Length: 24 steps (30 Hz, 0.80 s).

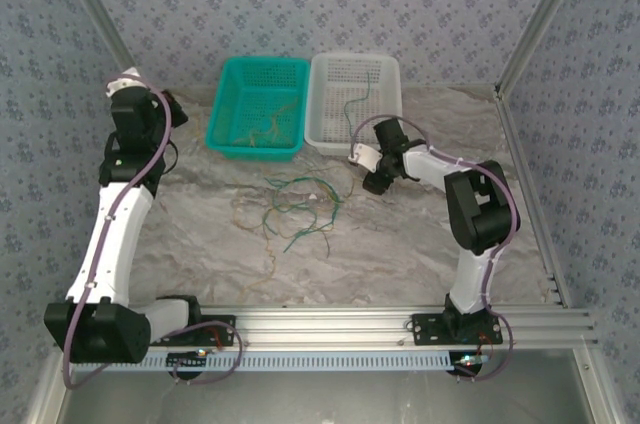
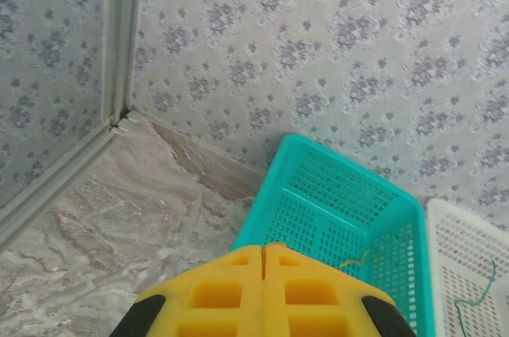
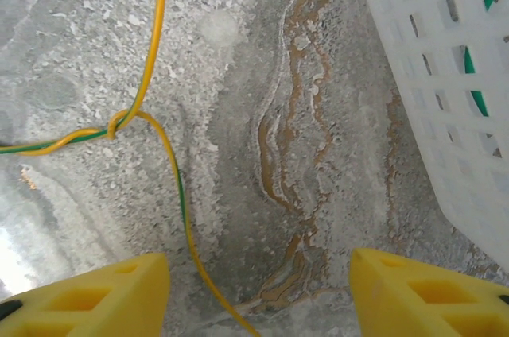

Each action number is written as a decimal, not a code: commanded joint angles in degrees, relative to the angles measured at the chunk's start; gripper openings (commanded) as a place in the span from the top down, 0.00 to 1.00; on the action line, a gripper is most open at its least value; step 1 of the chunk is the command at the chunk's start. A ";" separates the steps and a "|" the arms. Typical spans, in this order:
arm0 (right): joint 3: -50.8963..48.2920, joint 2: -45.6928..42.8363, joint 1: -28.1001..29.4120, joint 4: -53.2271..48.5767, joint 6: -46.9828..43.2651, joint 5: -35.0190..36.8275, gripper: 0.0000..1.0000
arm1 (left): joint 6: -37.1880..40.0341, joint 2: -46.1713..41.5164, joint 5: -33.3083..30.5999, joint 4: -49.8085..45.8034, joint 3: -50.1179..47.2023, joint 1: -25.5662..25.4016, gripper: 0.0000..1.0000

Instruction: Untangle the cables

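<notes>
Just beside the white basket (image 3: 413,51), the open right gripper (image 3: 258,289) straddles a knotted cable (image 3: 151,75); tugging may cinch it tighter. The left gripper (image 2: 264,256) sits closed, empty.

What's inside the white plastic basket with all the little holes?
A thin, curly green cable lies in the white basket. The black right arm covers the basket's near edge, so anything there is hidden.

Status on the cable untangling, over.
Left gripper jaws shut, left of teal basket. Right gripper jaws open over a yellow-green wire. Cables tangled mid-table. White basket close beside it.
</notes>
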 commanded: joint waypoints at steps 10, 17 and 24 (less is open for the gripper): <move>-4.18 -15.17 1.40 -0.85 12.74 -4.08 0.33 | 6.82 -2.40 4.34 2.72 4.14 -9.55 1.00; -9.78 -19.51 2.19 2.83 23.58 -8.98 0.35 | 6.66 -7.42 7.25 4.24 4.85 -10.07 1.00; -9.93 -13.53 1.81 6.13 24.14 -0.77 0.40 | 6.08 -7.30 7.21 5.47 3.19 -10.07 1.00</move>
